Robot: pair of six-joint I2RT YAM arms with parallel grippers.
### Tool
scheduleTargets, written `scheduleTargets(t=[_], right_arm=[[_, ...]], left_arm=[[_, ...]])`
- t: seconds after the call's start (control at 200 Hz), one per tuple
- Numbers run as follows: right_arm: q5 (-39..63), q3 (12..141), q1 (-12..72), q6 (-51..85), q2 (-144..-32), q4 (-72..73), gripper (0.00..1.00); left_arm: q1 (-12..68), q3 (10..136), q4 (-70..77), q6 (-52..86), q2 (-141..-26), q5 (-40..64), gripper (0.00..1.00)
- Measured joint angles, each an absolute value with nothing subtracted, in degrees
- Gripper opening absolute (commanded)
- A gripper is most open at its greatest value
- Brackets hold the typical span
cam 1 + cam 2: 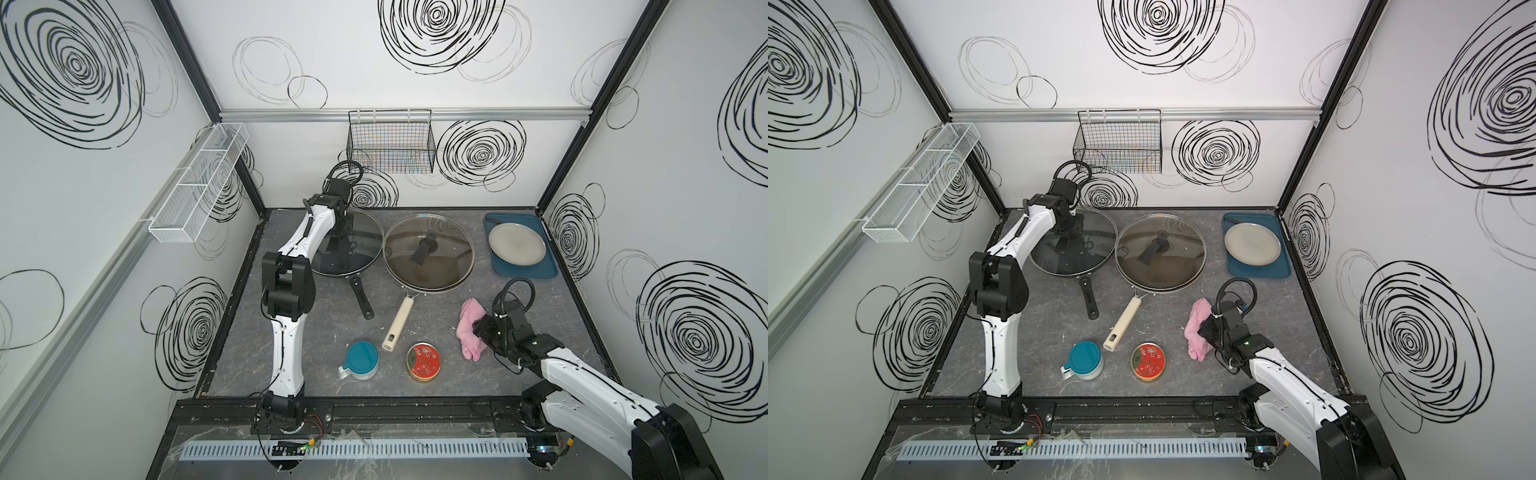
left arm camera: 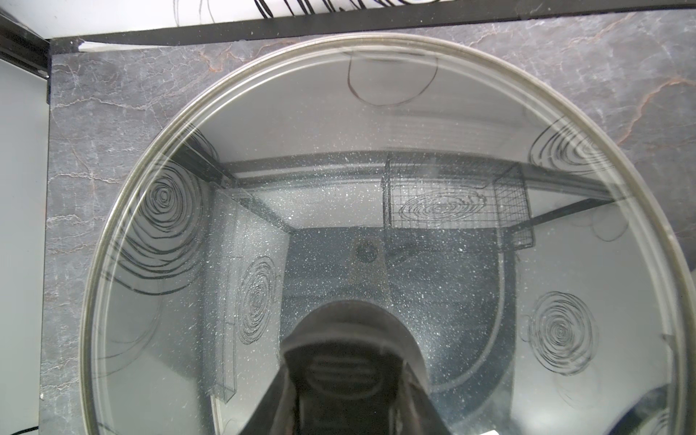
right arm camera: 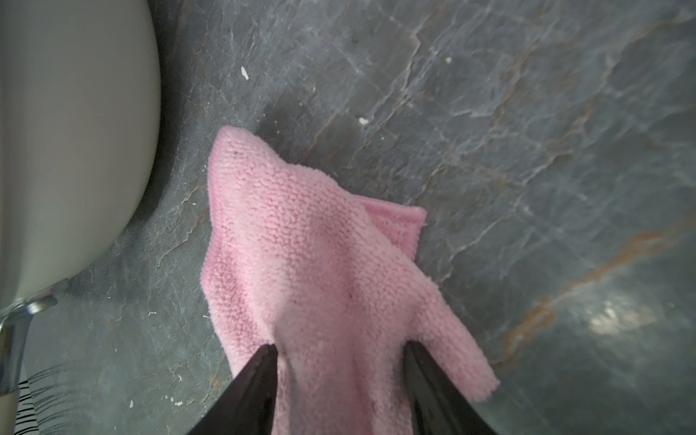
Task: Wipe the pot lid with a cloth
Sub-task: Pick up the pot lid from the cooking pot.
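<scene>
While the left hand (image 1: 340,235) hangs over the glass lid (image 1: 363,232) on the black pan (image 1: 360,297), its fingers are apart around the lid's knob, though we cannot tell whether they pinch it, since the arm hides it in both top views. This lid sits just beside the middle lid (image 1: 446,266), on the left arm's side of it, with the rims nearly meeting. In the left wrist view its glass (image 2: 376,150) fills the picture, and we see the speckled pan through it.

We find the cloth (image 1: 468,318), pink and crumpled, on the table (image 1: 316,332), nearer the arms' bases than the middle lid and toward the right arm's side. The right hand (image 3: 341,354) pinches a bunched fold of it; the black fingertips (image 3: 263,376) dig in on either side of that ridge.

From under the middle lid a cream handle (image 1: 398,322) points toward the bases. A cup (image 1: 362,359) and a red tin (image 1: 424,360) stand near its end. On the right arm's side of the middle lid, a blue tray (image 1: 528,272) carries a plate (image 1: 516,243).
</scene>
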State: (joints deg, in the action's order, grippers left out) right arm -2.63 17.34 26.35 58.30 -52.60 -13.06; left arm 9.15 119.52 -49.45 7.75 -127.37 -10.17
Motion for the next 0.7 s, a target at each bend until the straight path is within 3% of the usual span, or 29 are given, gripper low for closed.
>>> scheduleTargets(t=[0.7], right_arm=[[-2.9, 17.34, 27.7, 58.94, -52.66, -13.02, 0.57]], left_arm=[[7.42, 112.79, -47.22, 7.42, -123.02, -10.35, 0.0]])
